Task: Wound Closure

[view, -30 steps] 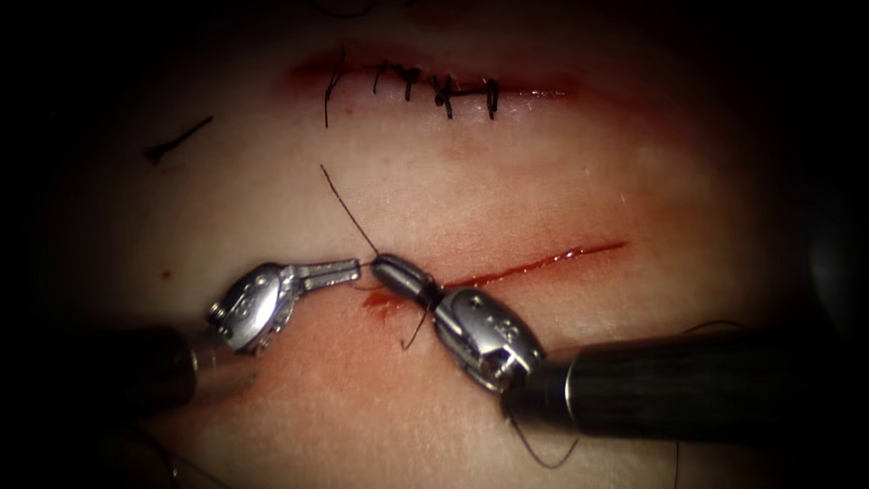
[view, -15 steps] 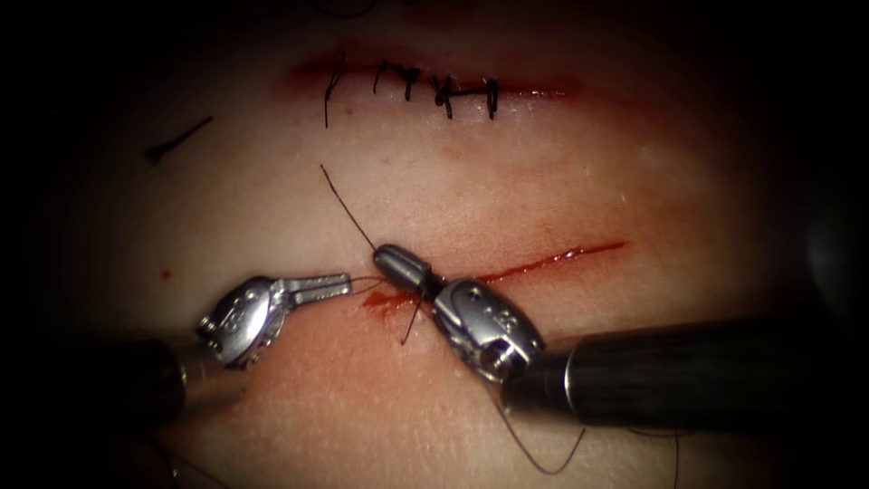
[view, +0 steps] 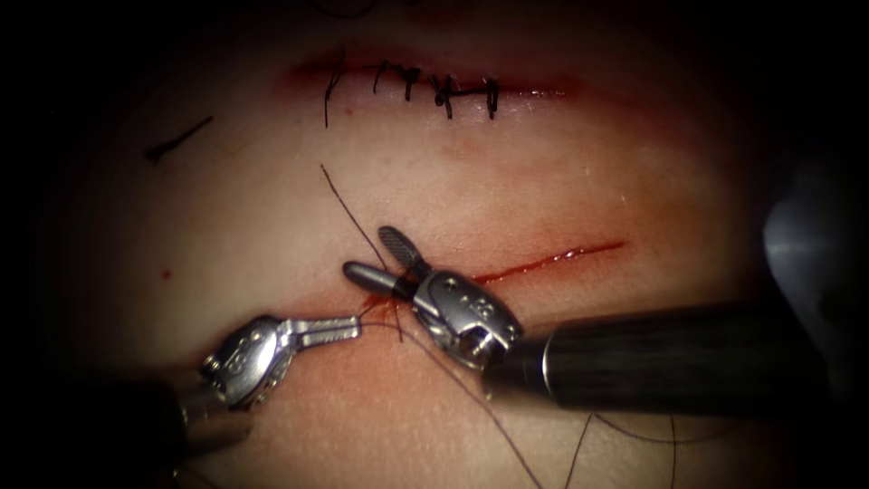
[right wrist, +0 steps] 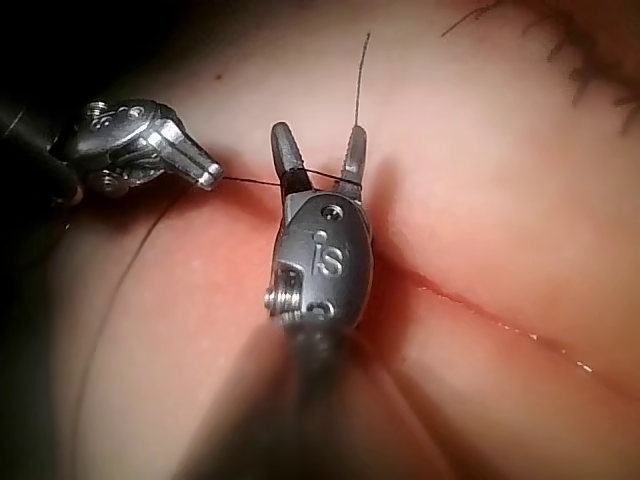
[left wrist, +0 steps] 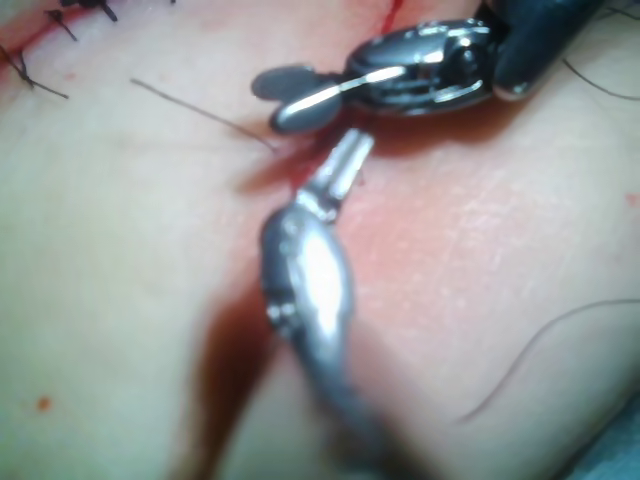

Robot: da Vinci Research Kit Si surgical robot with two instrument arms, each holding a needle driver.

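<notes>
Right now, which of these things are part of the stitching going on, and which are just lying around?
In the job:
- left tool, shut on the thread
- right tool, jaws open, holding nothing
- open cut in the tissue

Lying about:
- finished stitched cut
- cut end of thread

Endoscope overhead, wrist views close, sharing cut

Earlier stitched cut above the open one, loose thread scrap at far left

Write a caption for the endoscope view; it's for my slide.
Left hand shut on thread, right hand open at the cut.
</notes>
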